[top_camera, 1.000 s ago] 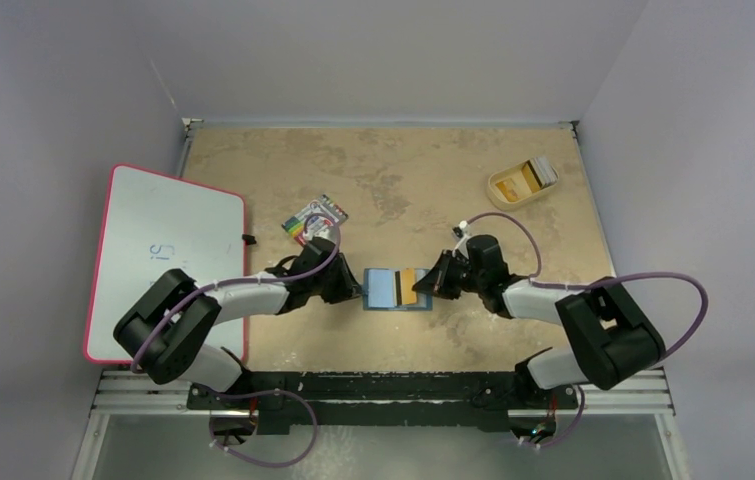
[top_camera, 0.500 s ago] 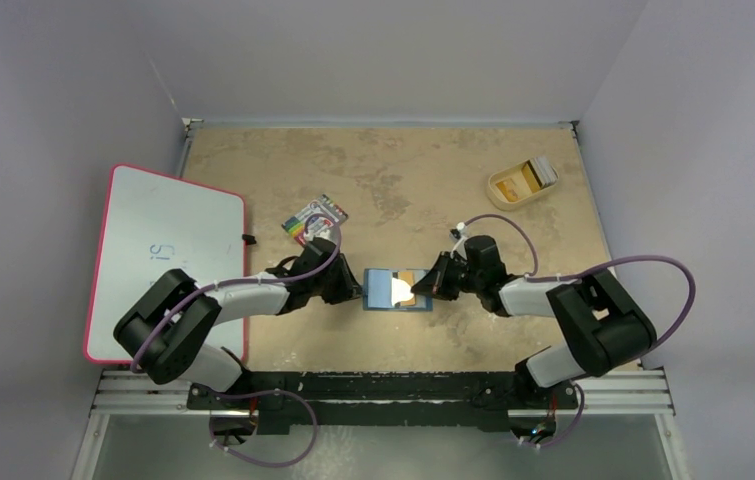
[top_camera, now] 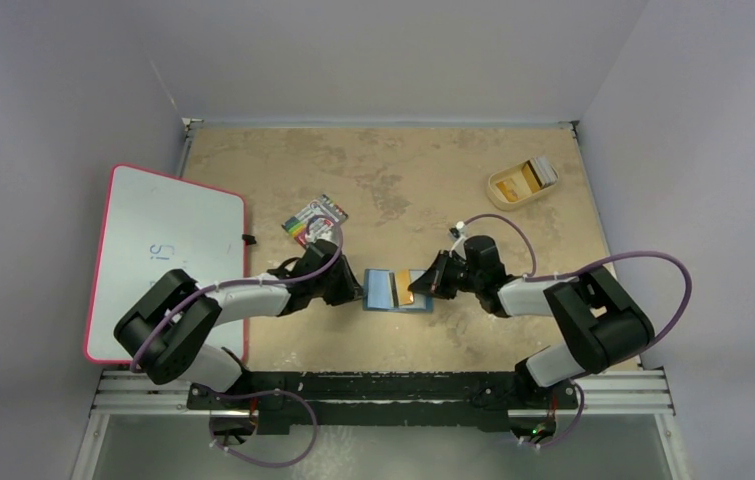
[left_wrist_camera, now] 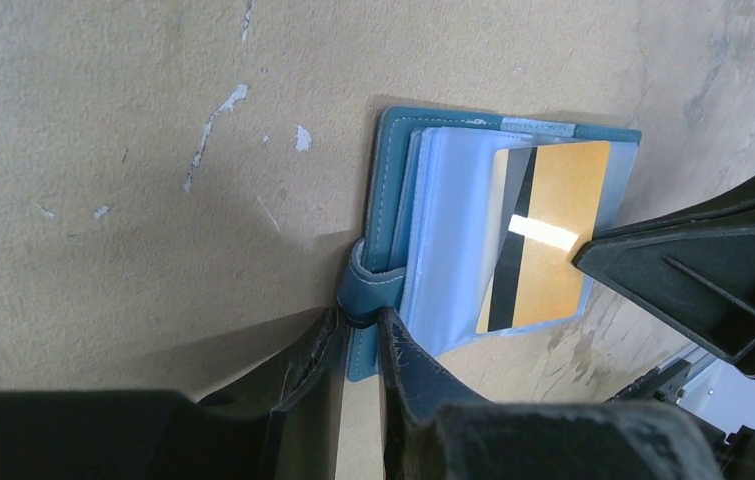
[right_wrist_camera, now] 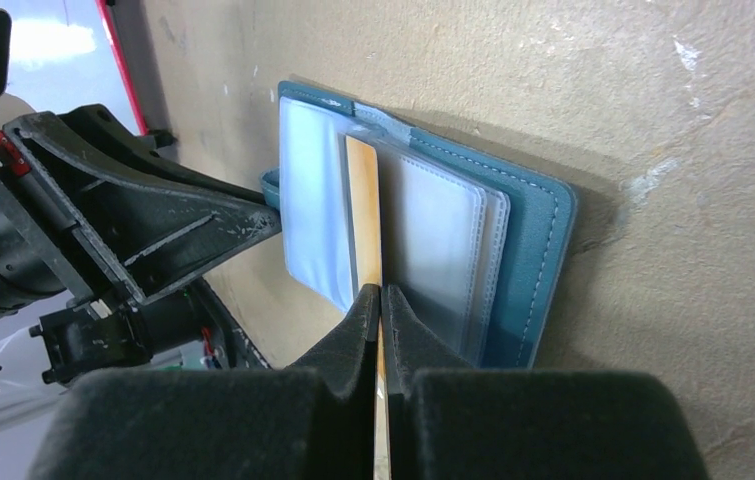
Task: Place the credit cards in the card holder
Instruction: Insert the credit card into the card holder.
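Observation:
The teal-blue card holder (top_camera: 385, 290) lies open on the table between both arms. My left gripper (left_wrist_camera: 358, 325) is shut on its strap tab at its left edge (left_wrist_camera: 371, 285). My right gripper (right_wrist_camera: 380, 292) is shut on an orange-yellow credit card (right_wrist_camera: 363, 215) with a black stripe, held edge-on over the clear sleeves; the card's far end sits among the sleeves (left_wrist_camera: 553, 235). The holder also shows in the right wrist view (right_wrist_camera: 533, 230). More cards (top_camera: 531, 176) lie in the tan tray (top_camera: 504, 189) at the far right.
A white board with a pink rim (top_camera: 163, 250) lies at the left. A flat pack with multicoloured stripes (top_camera: 315, 218) lies behind the left gripper. Walls close in the table at the back and sides.
The card tilted and flashed white half a second ago, and now is still held tilted over the holder's right half. Both arms have barely moved.

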You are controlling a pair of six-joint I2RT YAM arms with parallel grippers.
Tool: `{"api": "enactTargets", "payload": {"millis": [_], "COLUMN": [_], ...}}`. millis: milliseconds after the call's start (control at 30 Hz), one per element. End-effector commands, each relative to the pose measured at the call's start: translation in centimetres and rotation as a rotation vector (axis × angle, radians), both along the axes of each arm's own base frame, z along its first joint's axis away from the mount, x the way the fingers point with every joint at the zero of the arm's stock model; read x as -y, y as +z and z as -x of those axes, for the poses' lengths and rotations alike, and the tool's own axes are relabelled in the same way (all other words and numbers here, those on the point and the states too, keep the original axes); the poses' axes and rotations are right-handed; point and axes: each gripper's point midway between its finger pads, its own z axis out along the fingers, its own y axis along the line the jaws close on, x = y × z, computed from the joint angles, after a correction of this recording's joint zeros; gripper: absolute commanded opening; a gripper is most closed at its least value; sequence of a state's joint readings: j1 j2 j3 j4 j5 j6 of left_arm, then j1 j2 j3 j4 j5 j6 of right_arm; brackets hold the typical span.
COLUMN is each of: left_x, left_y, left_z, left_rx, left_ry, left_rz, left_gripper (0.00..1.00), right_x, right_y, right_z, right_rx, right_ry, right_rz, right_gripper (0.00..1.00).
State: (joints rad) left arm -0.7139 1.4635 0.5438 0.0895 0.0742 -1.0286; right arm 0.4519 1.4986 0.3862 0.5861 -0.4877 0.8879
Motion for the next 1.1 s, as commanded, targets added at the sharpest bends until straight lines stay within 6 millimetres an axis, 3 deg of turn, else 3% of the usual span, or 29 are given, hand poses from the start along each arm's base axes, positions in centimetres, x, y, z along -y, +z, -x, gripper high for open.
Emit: {"api": "enactTargets", "payload": {"millis": [0,433,667,1067], "left_x": [0.4,-0.2,-0.6,-0.5], "left_y": [0.1,-1.0,-1.4,-0.5], "left_z": [0.8,0.9,0.9,0.8], "left_rx": [-0.009,-0.025,-0.027,-0.014], "left_ry": [-0.01,-0.006,0.003,0.017], "left_rz": [0.009,-0.033,-0.055,-0.039], "left_gripper": [0.17,0.14,0.09,0.08], "right_x": [-0.2,-0.1,0.5,-0.8], "right_y": [0.9,2.2,1.5,1.0], "right_z": [-0.6,-0.7,-1.5,-1.6], "right_rx": [0.044,0.07,0.114,0.081], "right_ry": [-0.03,-0.014,-0.026,-0.029], "right_rz": [-0.03,-0.009,0.044,-0.034], "right_gripper": [0.0,0.0,0.0,0.0]}}
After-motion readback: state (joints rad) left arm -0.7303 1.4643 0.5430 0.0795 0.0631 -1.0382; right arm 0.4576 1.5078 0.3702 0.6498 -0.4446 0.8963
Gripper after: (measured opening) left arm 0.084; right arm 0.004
